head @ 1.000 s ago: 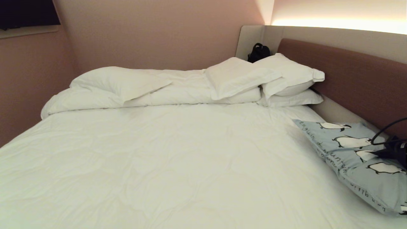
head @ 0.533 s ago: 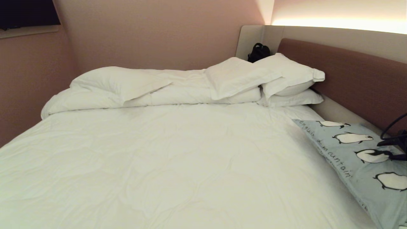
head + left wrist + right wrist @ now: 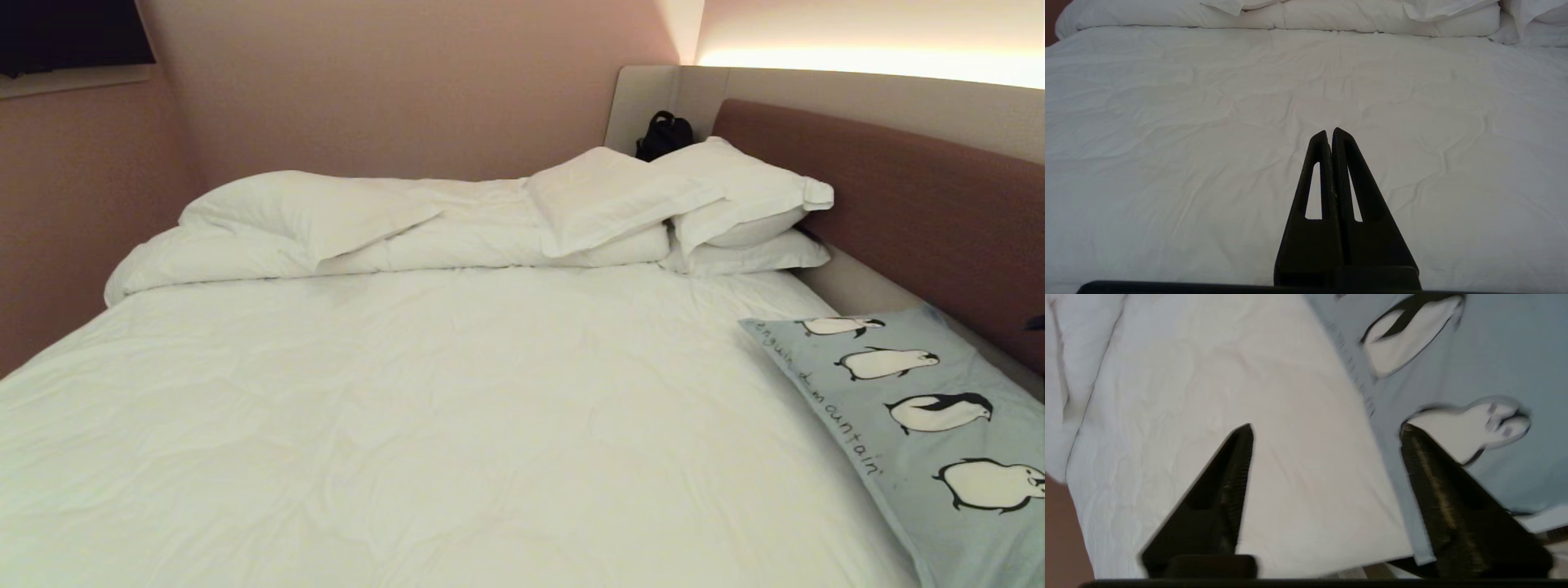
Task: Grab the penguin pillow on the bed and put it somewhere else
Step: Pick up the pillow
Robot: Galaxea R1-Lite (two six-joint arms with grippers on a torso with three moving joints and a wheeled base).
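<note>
The small rectangular light blue-grey penguin pillow, printed with a row of black-and-white penguins and handwritten lettering, lies flat at the near right corner of the bed, a large bed under a wrinkled white duvet. The pillow's long right edge runs beside the beige padded frame, and nothing grips it.

In the right wrist view the right claw hangs above that corner with its two black fingers spread wide and empty; one fingertip sits over the white duvet, the other over the pillow's printed penguins, and the pillow's edge passes between them. The picture there is blurred, so I cannot tell how close the claw is to the fabric.

The left claw is off to the near side over the bare middle of the duvet, its fingers pressed together and holding nothing.

Farther back, plain white pillows are stacked against the brown upholstered headboard, with a rolled white duvet fold stretching left along the pink wall. A small black bag stands in the far corner behind the pillows.
</note>
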